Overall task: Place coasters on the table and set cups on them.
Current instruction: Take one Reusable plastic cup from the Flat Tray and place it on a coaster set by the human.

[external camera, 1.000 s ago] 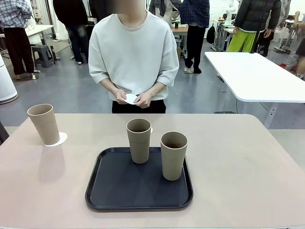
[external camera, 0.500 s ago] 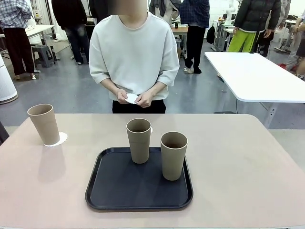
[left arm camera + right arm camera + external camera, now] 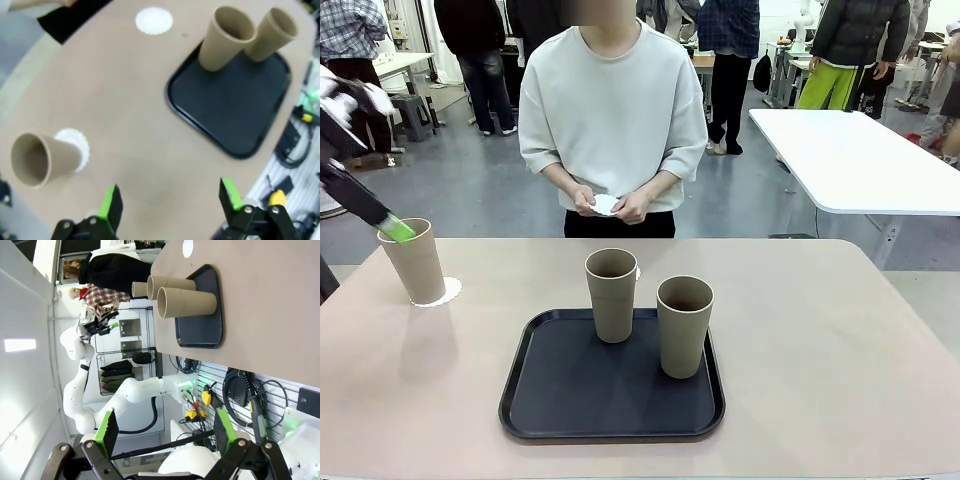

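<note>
One tan cup (image 3: 412,260) stands on a white coaster (image 3: 447,291) at the table's (image 3: 820,330) far left. Two more cups (image 3: 611,295) (image 3: 685,326) stand on the black tray (image 3: 610,400). A second coaster (image 3: 154,21) lies on the table behind the tray. The person holds a third coaster (image 3: 603,205) in both hands. My left gripper (image 3: 170,200) is open and empty above the table, beside the left cup (image 3: 42,160); in the front view its blurred green-padded finger (image 3: 396,228) is at that cup's rim. My right gripper (image 3: 165,432) is open and empty, far from the cups (image 3: 187,302).
The person stands at the far edge, hands held near the waist. A white table (image 3: 860,160) stands behind at the right. Cables and robot base hardware (image 3: 240,395) sit below the near table edge.
My left arm has swung into the front view from the left, and its finger now sits by the left cup's rim. The person has shifted slightly right, still holding the coaster.
</note>
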`<state>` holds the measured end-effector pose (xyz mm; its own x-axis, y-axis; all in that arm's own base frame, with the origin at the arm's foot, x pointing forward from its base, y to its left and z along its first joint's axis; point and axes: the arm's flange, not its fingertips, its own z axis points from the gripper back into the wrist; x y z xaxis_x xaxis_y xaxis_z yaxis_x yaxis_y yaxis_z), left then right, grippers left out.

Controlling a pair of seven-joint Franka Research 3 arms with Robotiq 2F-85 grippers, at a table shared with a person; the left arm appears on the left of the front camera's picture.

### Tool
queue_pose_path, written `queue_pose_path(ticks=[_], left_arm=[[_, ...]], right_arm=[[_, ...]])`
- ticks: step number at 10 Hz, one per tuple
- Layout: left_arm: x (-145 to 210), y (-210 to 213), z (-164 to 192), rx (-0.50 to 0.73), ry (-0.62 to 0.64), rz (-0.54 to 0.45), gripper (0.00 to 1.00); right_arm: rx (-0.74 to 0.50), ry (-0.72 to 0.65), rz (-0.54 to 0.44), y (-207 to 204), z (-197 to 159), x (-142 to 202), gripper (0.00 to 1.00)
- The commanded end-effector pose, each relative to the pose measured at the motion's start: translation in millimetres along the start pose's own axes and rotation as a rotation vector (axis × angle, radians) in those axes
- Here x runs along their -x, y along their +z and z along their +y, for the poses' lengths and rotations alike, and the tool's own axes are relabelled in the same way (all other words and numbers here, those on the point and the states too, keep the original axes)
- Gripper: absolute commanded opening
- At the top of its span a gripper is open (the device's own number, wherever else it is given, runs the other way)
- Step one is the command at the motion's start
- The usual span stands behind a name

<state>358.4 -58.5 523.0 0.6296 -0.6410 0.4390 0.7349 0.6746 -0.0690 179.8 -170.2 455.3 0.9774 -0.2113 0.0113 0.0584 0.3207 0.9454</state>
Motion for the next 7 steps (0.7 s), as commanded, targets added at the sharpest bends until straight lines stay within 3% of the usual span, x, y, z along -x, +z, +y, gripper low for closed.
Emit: queue_pose_path(ticks=[1,4,5,6,7], left_arm=[[-10,-37,4,-0.063,0.008,0.063,1.00],[-6,-78,-2,-0.122,-0.157,0.118,1.00],[4,-78,1,-0.102,-0.168,0.072,1.00],[31,-58,9,0.034,-0.077,0.004,1.00],[-9,-80,-4,-0.097,-0.141,0.115,1.00]], right_arm=[[-0.012,0.009,-0.001,0,0,1,1.00],[-0.012,0.009,-0.001,0,0,1,1.00],[-0.012,0.009,-0.001,0,0,1,1.00],[-0.012,0.009,-0.001,0,0,1,1.00],[-0.012,0.009,-0.001,0,0,1,1.00]])
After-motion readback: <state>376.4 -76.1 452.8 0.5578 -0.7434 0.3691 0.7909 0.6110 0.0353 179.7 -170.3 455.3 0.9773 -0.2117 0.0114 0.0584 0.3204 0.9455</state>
